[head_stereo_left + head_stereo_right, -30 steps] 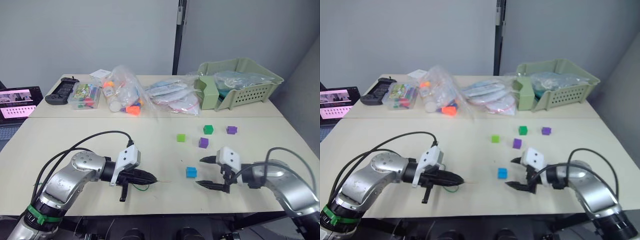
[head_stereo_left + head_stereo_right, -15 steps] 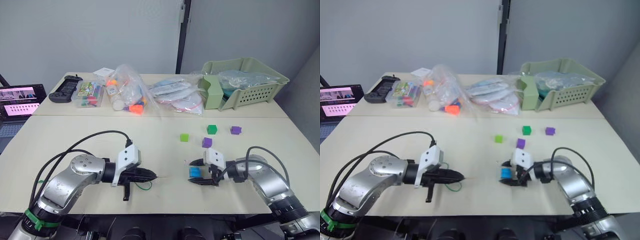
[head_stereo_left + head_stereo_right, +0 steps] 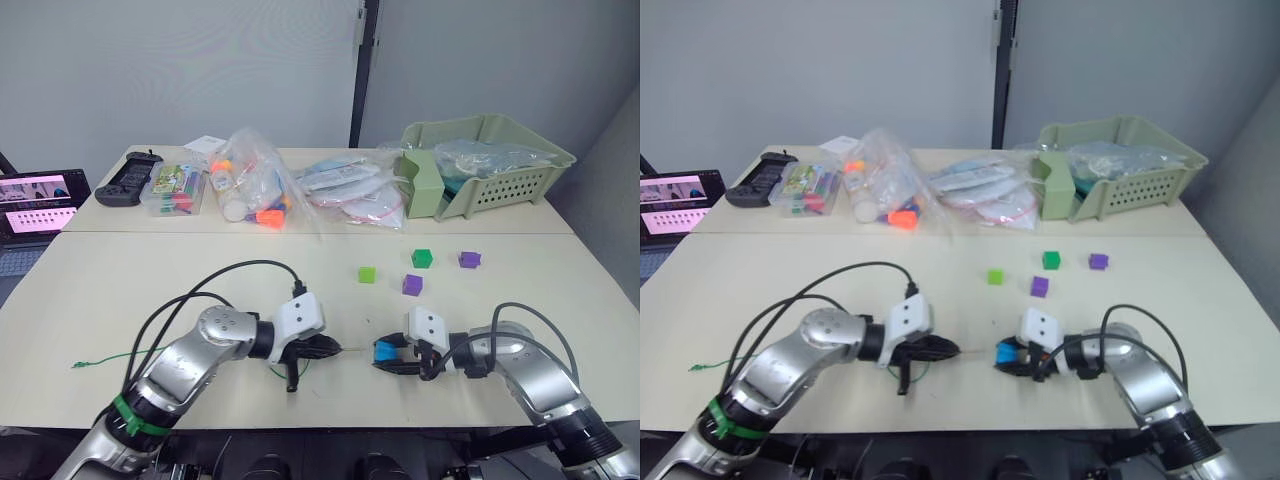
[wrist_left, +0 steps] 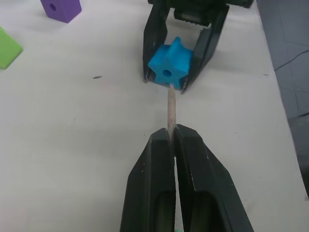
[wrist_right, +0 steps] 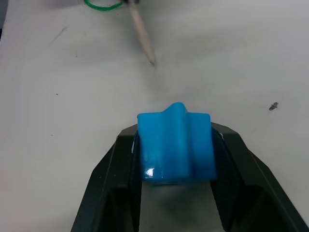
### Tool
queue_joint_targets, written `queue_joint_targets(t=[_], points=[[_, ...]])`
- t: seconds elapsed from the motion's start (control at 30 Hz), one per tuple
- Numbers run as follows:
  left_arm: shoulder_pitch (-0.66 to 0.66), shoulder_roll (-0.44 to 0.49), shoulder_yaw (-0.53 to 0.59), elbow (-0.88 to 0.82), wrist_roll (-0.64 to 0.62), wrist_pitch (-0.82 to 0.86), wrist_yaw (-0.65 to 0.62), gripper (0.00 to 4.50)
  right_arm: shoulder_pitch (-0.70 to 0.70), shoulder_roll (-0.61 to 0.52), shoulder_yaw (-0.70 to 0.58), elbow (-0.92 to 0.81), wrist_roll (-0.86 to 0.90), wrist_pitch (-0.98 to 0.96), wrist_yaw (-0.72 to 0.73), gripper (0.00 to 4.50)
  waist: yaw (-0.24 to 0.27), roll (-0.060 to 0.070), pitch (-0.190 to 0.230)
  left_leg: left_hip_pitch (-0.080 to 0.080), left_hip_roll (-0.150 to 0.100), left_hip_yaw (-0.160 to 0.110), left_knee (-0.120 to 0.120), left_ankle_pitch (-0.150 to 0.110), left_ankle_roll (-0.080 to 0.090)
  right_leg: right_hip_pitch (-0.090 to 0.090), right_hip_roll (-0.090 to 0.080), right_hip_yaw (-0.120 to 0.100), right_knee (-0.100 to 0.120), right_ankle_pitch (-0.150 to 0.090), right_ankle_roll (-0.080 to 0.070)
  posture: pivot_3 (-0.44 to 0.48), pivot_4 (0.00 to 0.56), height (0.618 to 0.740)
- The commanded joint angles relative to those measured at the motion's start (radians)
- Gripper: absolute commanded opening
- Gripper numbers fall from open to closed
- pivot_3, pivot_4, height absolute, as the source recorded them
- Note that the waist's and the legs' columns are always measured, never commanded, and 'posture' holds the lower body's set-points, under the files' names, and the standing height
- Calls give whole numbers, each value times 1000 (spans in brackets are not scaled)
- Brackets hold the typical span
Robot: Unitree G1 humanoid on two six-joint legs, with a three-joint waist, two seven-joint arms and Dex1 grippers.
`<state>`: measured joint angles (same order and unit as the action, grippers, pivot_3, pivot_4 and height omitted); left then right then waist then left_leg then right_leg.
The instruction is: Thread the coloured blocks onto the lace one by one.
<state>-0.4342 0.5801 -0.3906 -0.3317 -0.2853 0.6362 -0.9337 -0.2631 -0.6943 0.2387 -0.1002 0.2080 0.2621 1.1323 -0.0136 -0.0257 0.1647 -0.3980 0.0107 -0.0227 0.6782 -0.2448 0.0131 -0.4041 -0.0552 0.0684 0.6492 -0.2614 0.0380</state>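
Now we have our right gripper closed on the blue block, still resting on the table near the front edge; half a second ago the fingers only bracketed it, and a second ago the block lay free on the table with that gripper open beside it. Our left gripper has travelled toward the right one since then and now sits close to it, fingers pinched on the pale stiff tip of the lace. In the left wrist view the tip seems to reach the lower edge of the blue block, just under its hole, but it is still short of the block and has not entered. The green string trails away behind our left arm toward the table's left edge, more stretched out than before.

The other blocks have stayed put toward the right side of the table: the light green block, the dark green block, and the two purple blocks, all apart from each other and from both grippers.
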Motion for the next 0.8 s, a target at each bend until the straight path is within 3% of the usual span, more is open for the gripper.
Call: queue_joint_targets(t=[0.03,0.8], points=[[-17,-10,-3,-16,6,-5,-2,0,8,-3,4,-44,-2,24,-6,1365,-3,0,0,0,0,0,0,0,0,0,0,0,0,0,0,0,150,740],[-37,1,-46,-22,31,20,-39,0,8,-7,5,-89,7,73,-1,1365,-1,0,0,0,0,0,0,0,0,0,0,0,0,0,0,0,150,740]])
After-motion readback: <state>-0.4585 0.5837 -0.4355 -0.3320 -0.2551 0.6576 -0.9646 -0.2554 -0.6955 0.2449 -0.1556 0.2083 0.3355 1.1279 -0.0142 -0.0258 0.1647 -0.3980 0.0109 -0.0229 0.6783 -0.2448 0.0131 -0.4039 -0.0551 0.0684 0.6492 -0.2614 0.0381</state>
